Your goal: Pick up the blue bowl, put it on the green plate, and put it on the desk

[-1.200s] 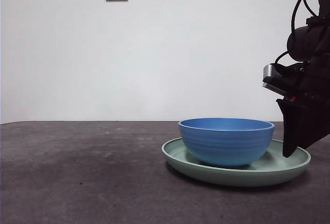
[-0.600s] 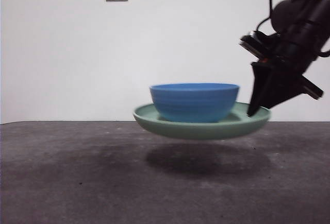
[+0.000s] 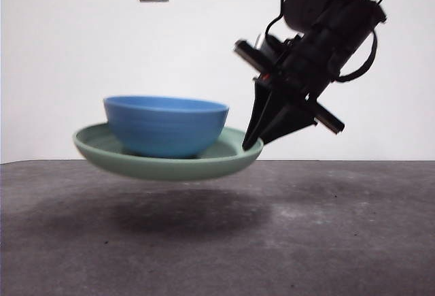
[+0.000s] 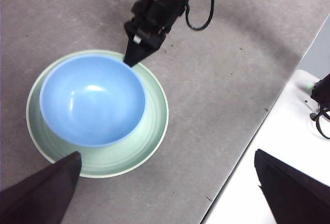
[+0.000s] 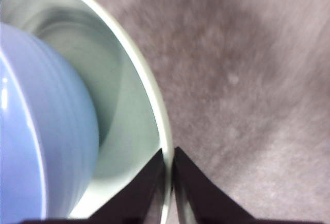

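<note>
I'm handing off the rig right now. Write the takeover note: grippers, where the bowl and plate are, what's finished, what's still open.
Right gripper: shut on the rim of the green plate, holding it in the air above the desk.
Left gripper: open, empty, waiting high above the scene.
Blue bowl: sits upright inside the plate, riding along with it; not gripped itself.
Done: bowl is on the plate.
Left: lower the plate with the bowl onto the desk and release. The grip is only on one edge of the rim, so it may be wise to move gently.
</note>
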You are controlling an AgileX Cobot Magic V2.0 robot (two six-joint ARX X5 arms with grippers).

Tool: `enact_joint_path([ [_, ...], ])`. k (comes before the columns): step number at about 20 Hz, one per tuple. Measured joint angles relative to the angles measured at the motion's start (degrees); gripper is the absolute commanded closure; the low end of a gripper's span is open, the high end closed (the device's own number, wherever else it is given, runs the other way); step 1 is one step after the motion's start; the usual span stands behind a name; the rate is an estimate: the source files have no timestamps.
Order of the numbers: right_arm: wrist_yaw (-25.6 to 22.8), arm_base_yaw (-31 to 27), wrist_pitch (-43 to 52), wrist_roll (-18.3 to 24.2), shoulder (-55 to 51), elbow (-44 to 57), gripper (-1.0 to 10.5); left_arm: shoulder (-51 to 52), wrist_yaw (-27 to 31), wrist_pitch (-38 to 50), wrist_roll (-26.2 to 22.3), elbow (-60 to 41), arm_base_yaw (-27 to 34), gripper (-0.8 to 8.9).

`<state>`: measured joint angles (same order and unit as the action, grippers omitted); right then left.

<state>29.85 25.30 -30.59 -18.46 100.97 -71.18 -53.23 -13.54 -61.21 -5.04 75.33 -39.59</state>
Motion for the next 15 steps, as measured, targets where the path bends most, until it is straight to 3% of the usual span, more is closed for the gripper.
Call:
enact_joint_path([
  [15, -6.7, 1.4, -0.5, -1.6, 7.8, -0.2, 9.3, 0.0, 0.0, 0.0, 0.0, 0.0, -0.5, 1.26],
])
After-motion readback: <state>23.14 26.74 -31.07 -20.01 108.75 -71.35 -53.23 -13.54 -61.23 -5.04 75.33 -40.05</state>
